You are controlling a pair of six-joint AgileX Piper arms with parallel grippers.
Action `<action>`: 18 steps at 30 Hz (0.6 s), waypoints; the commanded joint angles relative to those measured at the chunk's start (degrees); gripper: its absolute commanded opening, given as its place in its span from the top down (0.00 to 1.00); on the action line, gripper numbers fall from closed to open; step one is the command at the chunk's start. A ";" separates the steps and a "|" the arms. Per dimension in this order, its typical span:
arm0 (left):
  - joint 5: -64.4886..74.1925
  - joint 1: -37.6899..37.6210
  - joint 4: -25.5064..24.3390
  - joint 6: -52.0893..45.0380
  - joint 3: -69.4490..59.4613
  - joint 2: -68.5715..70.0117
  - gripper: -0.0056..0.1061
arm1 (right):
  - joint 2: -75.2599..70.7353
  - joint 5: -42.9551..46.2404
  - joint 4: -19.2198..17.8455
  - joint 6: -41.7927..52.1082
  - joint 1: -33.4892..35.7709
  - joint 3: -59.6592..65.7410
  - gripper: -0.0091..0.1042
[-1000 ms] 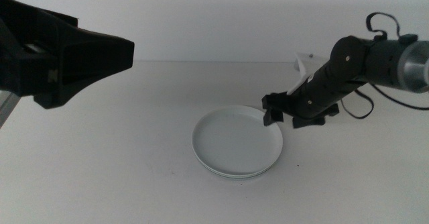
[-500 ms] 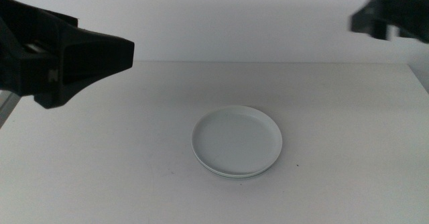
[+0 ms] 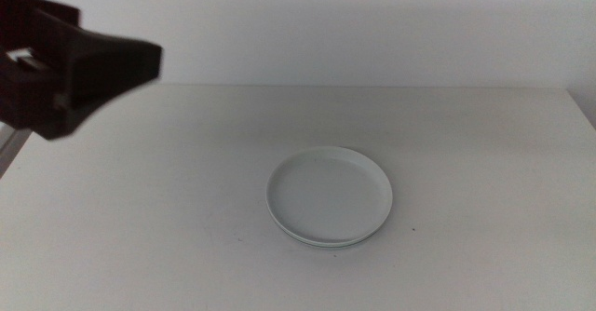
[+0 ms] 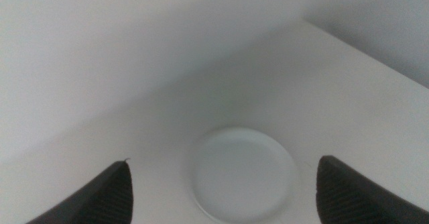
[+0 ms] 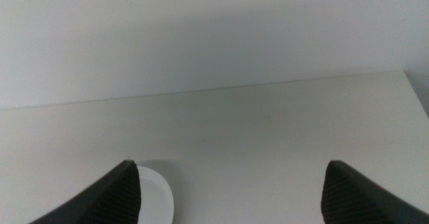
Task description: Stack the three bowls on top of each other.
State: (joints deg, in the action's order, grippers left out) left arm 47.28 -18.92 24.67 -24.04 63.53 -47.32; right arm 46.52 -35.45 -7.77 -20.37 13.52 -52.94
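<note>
White and round, the top bowl (image 3: 329, 194) sits on the stack (image 3: 328, 240), which rests flat on the table (image 3: 186, 209) a little right of its middle. Under the white rim, edges of lower bowls peek out along the stack's near side; their colours are too faint to tell apart, and I cannot count them with certainty.

Being circular, the stack has no long axis. It lies level, opening upward, rims aligned closely one over another.

Left end effector (image 4: 224, 194) hangs raised above the table, well apart from the stack, with the stack showing between its two dark jaws in the left wrist view; the jaws stand wide apart and hold nothing. In the middle view the dark bulk of the left arm (image 3: 65, 69) fills the corner far left of the stack, blurred.

Right end effector (image 5: 231, 190) is also lifted away from the stack, jaws spread wide and empty. Its wrist view catches only a sliver of the white bowl (image 5: 157, 194) beside one jaw. The right arm is out of the middle view.
</note>
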 commanded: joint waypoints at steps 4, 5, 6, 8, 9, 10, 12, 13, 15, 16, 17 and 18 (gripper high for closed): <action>-10.79 0.07 -4.32 -0.11 -5.57 4.92 0.11 | -0.47 1.11 0.85 -0.82 -0.47 0.33 0.15; -11.56 0.07 -5.48 -0.11 -6.77 5.66 0.11 | -0.47 1.11 0.85 -0.82 -0.47 0.33 0.15; -12.67 0.07 -6.86 -0.11 -8.44 6.79 0.11 | -0.47 0.86 0.84 -0.82 -0.47 0.33 0.15; -15.12 0.68 -8.18 -0.11 -12.24 9.40 0.11 | -0.47 0.85 0.84 -0.82 -0.47 0.33 0.15; -15.71 1.27 -8.07 -0.11 -13.74 10.78 0.11 | -0.47 0.85 0.84 -0.82 -0.47 0.33 0.15; -16.19 2.15 -7.93 -0.11 -15.52 12.21 0.11 | -0.47 0.85 0.84 -0.82 -0.47 0.33 0.15; -16.47 4.62 -7.93 -0.11 -18.73 14.79 0.11 | -0.47 0.87 0.84 -0.82 -0.47 0.33 0.15; -16.76 6.05 -7.93 -0.11 -20.24 16.23 0.11 | -0.47 0.74 0.84 -0.82 -0.47 0.33 0.15; -19.71 9.21 -10.05 1.58 -22.59 18.85 0.11 | -0.47 0.74 0.84 -0.82 -0.47 0.33 0.15; -22.02 11.04 -11.69 2.66 -23.87 20.21 0.11 | -0.47 0.74 0.84 -0.82 -0.47 0.33 0.15; -23.40 12.37 -13.41 3.87 -24.90 21.43 0.11 | -0.47 0.74 0.84 -0.82 -0.47 0.33 0.15; -24.07 13.97 -14.80 5.74 -26.09 22.58 0.11 | -0.47 0.74 0.84 -0.82 -0.47 0.33 0.15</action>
State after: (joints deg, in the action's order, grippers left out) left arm 26.09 -6.56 11.84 -20.68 38.71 -26.26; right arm 46.27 -35.22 -6.70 -21.12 13.50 -52.81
